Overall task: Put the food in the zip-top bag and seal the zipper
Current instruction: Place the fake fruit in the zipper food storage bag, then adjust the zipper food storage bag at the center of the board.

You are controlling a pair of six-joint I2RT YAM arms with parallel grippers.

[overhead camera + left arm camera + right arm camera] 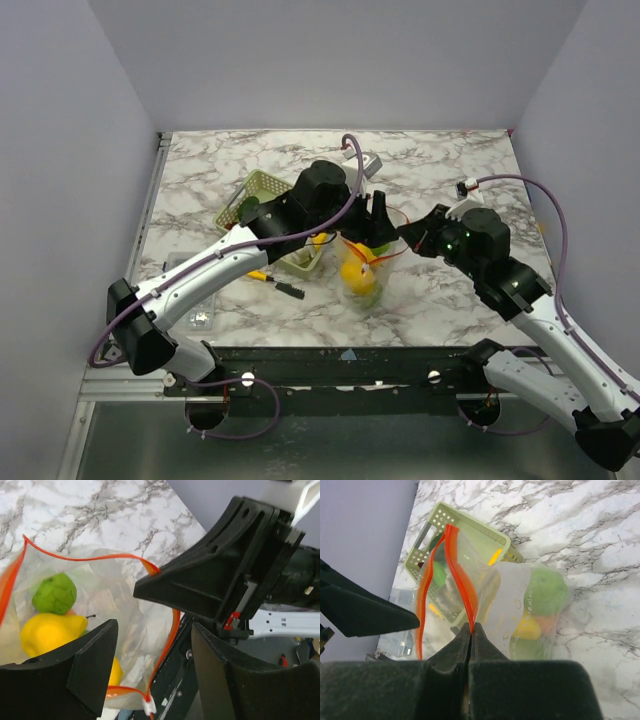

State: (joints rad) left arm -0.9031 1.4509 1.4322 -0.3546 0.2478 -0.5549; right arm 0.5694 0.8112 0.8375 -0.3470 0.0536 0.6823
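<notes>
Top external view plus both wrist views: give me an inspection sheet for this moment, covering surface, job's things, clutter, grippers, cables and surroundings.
Surface: marbled table, white with grey veins.
Job's things: zip-top bag open, its zipper unsealed; yellow food and light green food inside.
Clutter: green basket left of the bag; brush lying on the table.
Grippers: right gripper shut on the zipper; left gripper open above the bag mouth.
Cables: purple cables run along both arms.
Surroundings: plain grey walls; nothing else seen.
</notes>
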